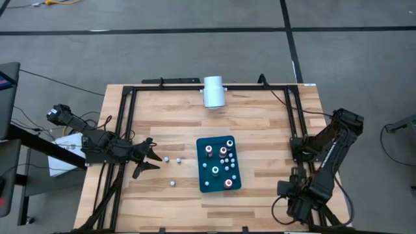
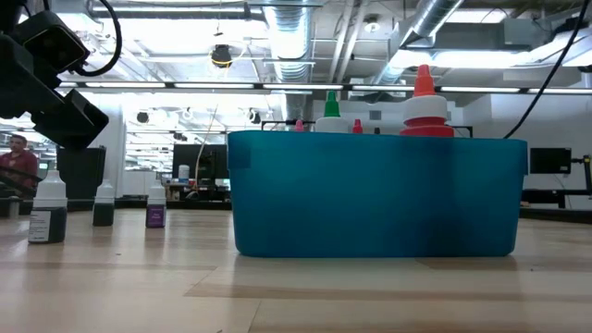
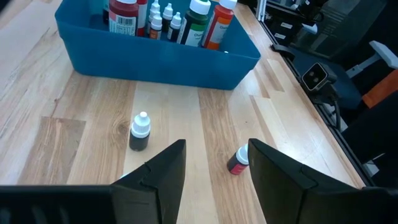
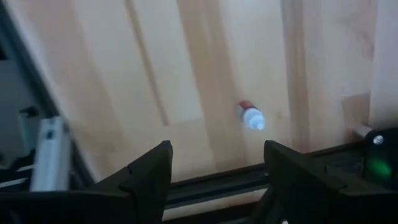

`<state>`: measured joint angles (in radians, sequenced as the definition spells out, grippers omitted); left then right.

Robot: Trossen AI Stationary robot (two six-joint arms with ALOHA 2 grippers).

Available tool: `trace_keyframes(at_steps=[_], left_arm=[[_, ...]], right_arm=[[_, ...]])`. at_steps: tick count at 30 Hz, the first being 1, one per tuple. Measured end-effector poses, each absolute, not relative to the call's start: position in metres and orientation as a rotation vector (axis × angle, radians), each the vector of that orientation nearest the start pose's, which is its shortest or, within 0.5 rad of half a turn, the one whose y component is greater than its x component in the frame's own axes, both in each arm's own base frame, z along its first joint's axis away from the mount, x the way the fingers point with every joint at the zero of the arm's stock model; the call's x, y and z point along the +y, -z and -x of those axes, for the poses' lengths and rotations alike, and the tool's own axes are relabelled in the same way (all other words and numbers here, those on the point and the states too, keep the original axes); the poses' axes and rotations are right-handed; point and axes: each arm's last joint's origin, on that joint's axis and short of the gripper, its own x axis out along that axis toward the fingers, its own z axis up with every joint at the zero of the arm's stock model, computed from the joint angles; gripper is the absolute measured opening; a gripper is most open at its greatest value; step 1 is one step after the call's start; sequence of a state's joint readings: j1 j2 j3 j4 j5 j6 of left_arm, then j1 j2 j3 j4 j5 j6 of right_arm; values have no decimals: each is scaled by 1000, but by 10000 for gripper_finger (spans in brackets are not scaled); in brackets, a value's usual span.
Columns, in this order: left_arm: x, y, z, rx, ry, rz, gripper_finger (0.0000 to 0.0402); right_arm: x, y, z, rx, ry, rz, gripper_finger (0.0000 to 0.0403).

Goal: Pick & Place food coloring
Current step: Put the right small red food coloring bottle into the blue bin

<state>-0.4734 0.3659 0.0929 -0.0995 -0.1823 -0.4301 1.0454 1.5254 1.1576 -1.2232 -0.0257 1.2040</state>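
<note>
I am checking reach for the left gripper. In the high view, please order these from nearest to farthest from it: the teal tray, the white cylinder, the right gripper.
From the left gripper:
1. Teal tray, at the table's middle.
2. White cylinder, at the far edge.
3. Right gripper, at the table's right side.

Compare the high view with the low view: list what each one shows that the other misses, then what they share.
Only the high view shows the white cylinder at the table's far edge and the right gripper parked at the right side.

Only the low view shows the room behind, with a person at the left edge.

Both show the left gripper open near the loose bottles, the teal tray holding red- and green-topped bottles, and small bottles standing on the table outside it.
</note>
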Motion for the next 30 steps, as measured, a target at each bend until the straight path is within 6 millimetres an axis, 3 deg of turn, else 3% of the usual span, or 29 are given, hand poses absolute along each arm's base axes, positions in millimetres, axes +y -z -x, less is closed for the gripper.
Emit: trace_keyframes(at_steps=[5, 16, 30], left_arm=[[-48, -155, -105, 410, 207, 310, 165], [-48, -155, -105, 410, 207, 309, 165], [-48, -155, -105, 409, 208, 304, 165]], right_arm=[[213, -232, -127, 1569, 227, -88, 244], [208, -205, -112, 1522, 344, -200, 244], [190, -190, -89, 1463, 365, -340, 244]])
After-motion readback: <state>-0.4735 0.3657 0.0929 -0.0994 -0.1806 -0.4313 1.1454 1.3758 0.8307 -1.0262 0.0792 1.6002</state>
